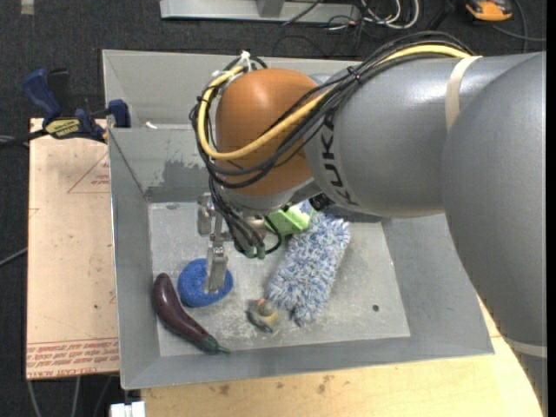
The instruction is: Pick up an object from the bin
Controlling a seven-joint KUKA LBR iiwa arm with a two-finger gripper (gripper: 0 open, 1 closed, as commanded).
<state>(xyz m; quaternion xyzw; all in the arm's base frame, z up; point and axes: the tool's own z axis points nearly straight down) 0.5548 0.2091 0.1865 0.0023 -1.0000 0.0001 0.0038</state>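
My gripper (216,274) hangs low over the front left part of the bin floor, under the orange wrist cover. Its tip rests on or just above a round blue disc-like thing (196,288). A dark purple toy eggplant (177,312) lies just left of and in front of the disc, its green stem pointing right. The tip hides part of the disc.
A fluffy blue-and-white duster (307,265) lies slanted to the right of the gripper. A small grey-and-yellow thing (262,315) sits at its lower end. A bright green thing (291,220) peeks out under the arm. The bin's sloping walls stand close on the left and front.
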